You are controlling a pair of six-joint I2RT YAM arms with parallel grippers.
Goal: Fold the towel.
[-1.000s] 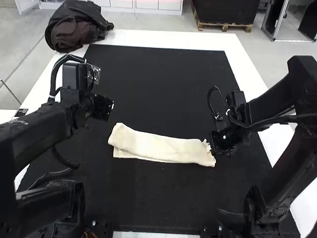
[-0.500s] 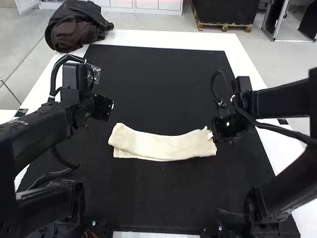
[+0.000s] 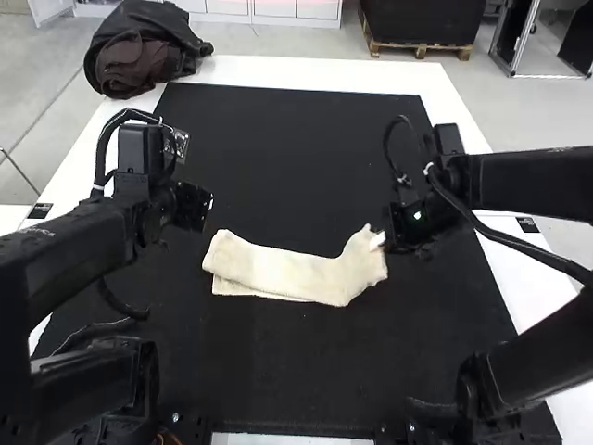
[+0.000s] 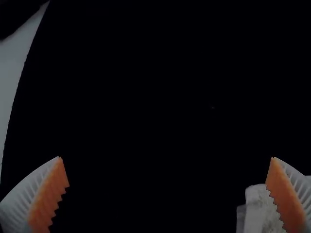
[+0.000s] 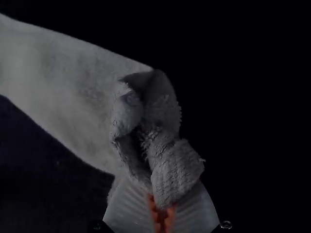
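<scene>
In high view, we see small black label (image 3: 40, 210) on white table border (image 3: 306, 71) near left arm (image 3: 79, 243), dark tag (image 3: 527, 224) on border near right arm (image 3: 533, 181), faint lettering (image 3: 35, 231) on left arm; we can read none.

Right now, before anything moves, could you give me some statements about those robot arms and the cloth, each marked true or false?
The right gripper holds one end of the towel. True.

The left gripper is clamped on the towel too. False: the left gripper stands wide open, not gripping it.

The towel is spread out into a full square. False: it lies as a long folded strip, bent and bunched at the gripped end.

A dark bundle sits at the table's far left corner. True.
</scene>
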